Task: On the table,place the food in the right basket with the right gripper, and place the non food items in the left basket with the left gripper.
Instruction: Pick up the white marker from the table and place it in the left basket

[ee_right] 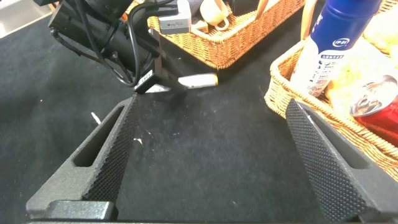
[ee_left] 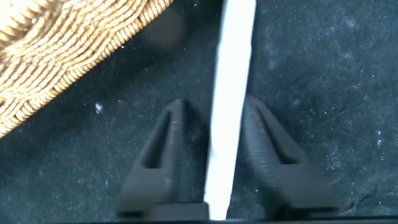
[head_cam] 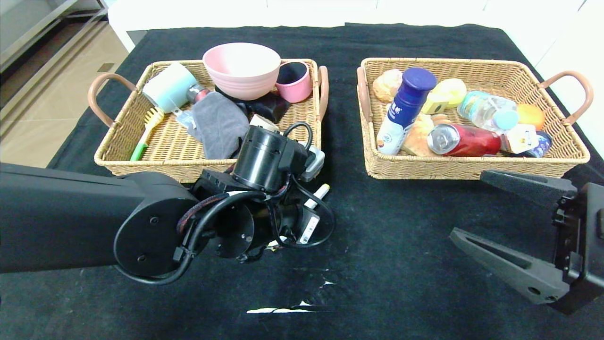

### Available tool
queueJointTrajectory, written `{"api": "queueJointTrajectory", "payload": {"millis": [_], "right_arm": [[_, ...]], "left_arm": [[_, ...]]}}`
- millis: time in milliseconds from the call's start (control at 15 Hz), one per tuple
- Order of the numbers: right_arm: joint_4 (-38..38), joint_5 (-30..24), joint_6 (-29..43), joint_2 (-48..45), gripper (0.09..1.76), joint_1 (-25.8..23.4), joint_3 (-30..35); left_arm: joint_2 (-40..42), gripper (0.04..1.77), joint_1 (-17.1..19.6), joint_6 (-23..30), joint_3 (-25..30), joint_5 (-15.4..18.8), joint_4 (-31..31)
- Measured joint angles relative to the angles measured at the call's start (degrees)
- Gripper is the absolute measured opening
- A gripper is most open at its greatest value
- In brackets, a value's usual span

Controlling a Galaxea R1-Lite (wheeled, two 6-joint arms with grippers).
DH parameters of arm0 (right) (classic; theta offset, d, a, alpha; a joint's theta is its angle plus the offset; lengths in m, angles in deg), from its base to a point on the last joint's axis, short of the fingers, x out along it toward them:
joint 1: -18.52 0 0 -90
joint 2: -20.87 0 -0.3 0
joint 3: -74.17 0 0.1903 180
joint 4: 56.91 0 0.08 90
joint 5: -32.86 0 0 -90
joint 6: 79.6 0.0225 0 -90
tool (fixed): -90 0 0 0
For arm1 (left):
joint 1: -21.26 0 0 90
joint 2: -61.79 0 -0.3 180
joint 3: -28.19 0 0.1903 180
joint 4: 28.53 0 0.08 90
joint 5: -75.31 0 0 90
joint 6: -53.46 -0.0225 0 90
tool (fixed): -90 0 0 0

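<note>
Left arm reaches in low from the left edge, wrist pointed down at the black tablecloth (head_cam: 401, 245) just in front of the left basket (head_cam: 113, 160). Left gripper (ee_left: 211, 155) straddles a white pen-like stick (ee_left: 231, 93) lying on the cloth; in the left wrist view the two fingers (ee_left: 168, 149) sit on either side of it, spread, with a gap on each side, not pinching. In the head view both ends of the stick poke out past the wrist, near the basket's front right corner.

Left basket holds: pale blue cup (head_cam: 169, 88) on its side, yellow-green brush (head_cam: 147, 132), grey cloth (head_cam: 219, 123), pink bowl (head_cam: 241, 70), pink mug (head_cam: 293, 81), some dark item under the bowl that I can't identify.

Bare cloth between the two baskets.

Right basket (head_cam: 472, 167) holds: bread roll (head_cam: 387, 85), blue-capped white bottle (head_cam: 403, 111) tilted over the other food, yellow packet (head_cam: 446, 94), red can (head_cam: 465, 140) on its side, clear water bottle (head_cam: 486, 112), orange fruit (head_cam: 531, 115), small blue-labelled item at the right front.

Right gripper (head_cam: 514, 226) hovers well above the cloth in front of the right basket, near its front right corner, fingers (ee_right: 109, 162) wide apart, holding nothing.
</note>
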Motion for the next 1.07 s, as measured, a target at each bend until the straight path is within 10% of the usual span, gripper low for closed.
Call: {"api": "queueJointTrajectory", "payload": {"millis": [1067], "right_arm": [[0.0, 0.0, 0.0, 0.7, 1.71, -0.2, 0.0]], "left_arm": [[0.9, 0.26, -0.2, 0.2, 0.1, -0.1, -0.4]]}}
